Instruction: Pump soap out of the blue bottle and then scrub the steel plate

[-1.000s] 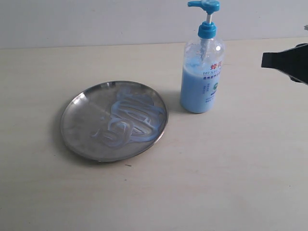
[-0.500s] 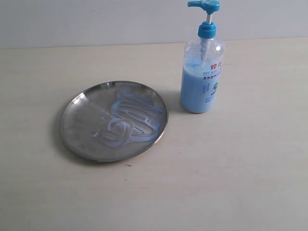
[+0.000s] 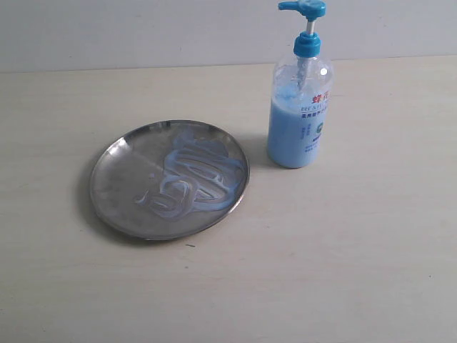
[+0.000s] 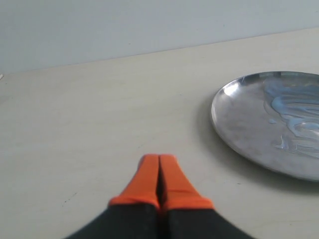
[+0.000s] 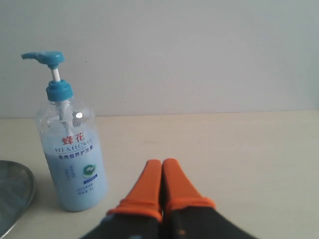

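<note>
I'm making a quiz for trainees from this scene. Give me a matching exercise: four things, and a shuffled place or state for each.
1. round shiny steel plate
2. tall clear pump bottle with blue head
3. pale blue streaky soap
4. orange-tipped left hand

A. smeared inside the plate
B. shut, holding nothing
C. standing upright beside the plate
D. lying flat on the pale table

Pairs: 1-D, 2-C, 3-A, 4-B

Ext cam high, angled down; wrist cams low, level, both catching steel plate (image 4: 239,119).
</note>
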You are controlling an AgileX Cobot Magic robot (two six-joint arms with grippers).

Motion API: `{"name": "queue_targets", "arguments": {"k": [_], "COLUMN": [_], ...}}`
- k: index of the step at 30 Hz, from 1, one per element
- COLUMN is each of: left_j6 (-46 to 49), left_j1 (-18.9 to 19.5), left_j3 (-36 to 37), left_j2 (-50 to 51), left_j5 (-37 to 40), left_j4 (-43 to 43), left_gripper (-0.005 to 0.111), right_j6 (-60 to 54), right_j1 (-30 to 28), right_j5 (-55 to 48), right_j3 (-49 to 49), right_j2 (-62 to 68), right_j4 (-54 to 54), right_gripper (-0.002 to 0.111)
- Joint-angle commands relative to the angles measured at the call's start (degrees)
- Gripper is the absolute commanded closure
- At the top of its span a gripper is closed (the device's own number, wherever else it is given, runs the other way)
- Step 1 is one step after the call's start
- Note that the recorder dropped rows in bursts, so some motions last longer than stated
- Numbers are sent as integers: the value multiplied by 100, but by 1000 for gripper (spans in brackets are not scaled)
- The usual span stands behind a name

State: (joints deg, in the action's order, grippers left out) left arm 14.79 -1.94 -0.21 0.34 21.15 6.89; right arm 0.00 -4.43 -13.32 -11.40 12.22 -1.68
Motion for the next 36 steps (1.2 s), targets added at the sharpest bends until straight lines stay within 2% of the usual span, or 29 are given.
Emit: {"name": "queue_targets", "arguments": {"k": [1, 10, 21, 31, 36], "left_j6": [-38, -27, -27, -27, -27], "left_j1": [-39, -39, -39, -39, -39], "left_j3": [21, 21, 21, 21, 21], "left_j2": [-34, -34, -34, -34, -34], "left_j5": [-4, -4, -4, -4, -4], "left_j4": [32, 32, 32, 32, 32], "left_gripper": [107, 107, 107, 107, 107], "right_j6": [0, 0, 0, -292, -273], "right_j1": [-27, -27, -27, -27, -27], "right_j5": [-9, -53, 511, -157, -157], "right_j3": [195, 239, 1140, 1140, 1140], "right_j2": [-690, -852, -934, -1222, -1222], "right_j4": [-27, -142, -220, -232, -283], "right_gripper": [108, 108, 108, 108, 108]}}
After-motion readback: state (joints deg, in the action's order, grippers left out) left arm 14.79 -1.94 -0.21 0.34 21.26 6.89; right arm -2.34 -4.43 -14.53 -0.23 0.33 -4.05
